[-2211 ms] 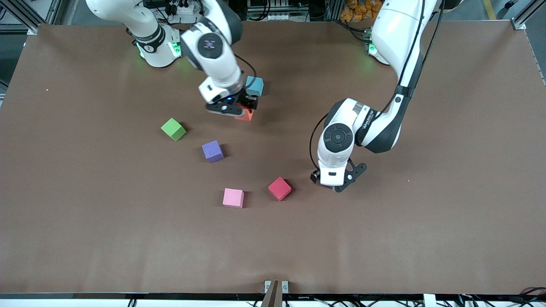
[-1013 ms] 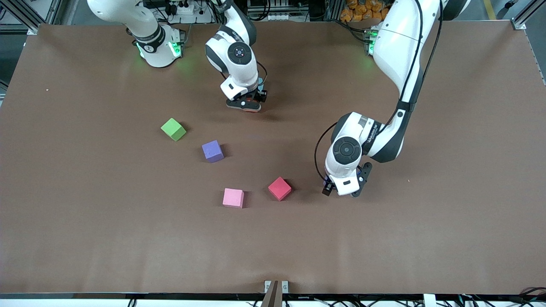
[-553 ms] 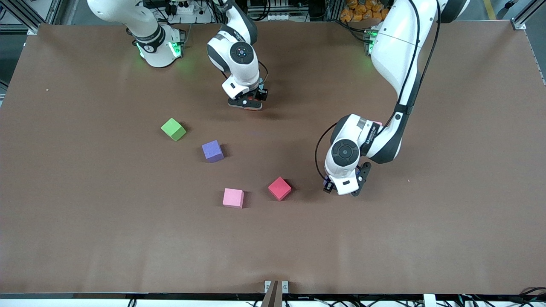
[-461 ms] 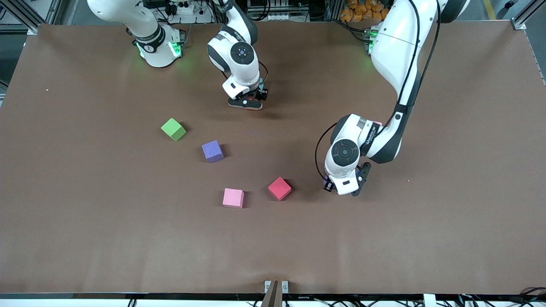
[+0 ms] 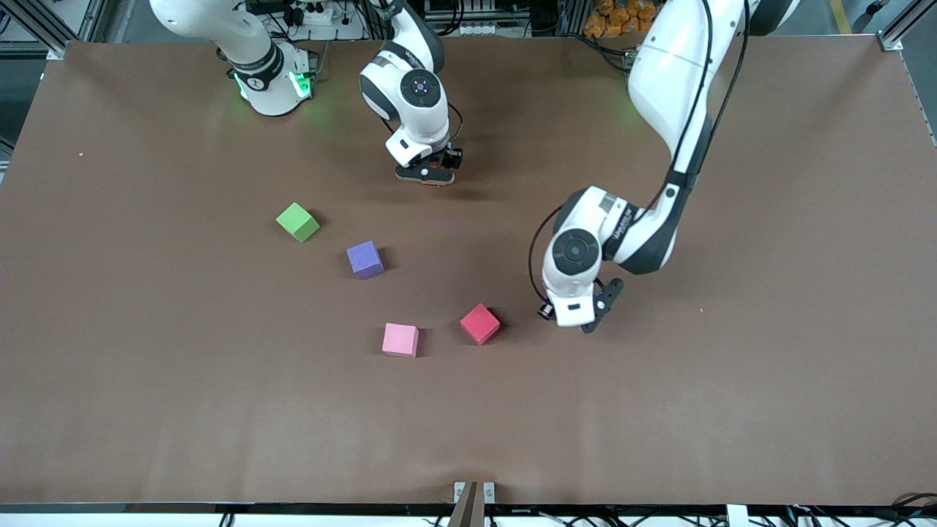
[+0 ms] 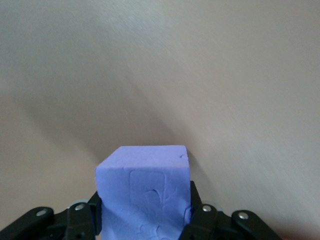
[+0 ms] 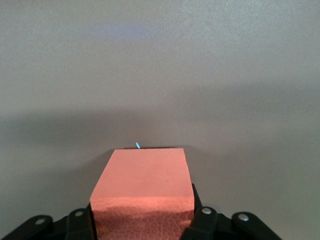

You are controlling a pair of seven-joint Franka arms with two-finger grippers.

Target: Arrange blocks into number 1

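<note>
On the brown tabletop [image 5: 768,256] I see no numeral yet. My left claw [image 6: 145,225] clamps a purple block [image 6: 144,192]; my right claw [image 7: 142,225] brackets an orange block [image 7: 142,192], grip uncertain. Green [image 5: 297,222], purple [image 5: 364,259], pink [image 5: 400,339] and red [image 5: 479,323] blocks lie scattered to one side of both claws.

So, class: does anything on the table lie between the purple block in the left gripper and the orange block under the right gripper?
Nothing visible does. The left gripper holds its purple block beside the red block. The table between it and the orange block in the right gripper is bare.
</note>
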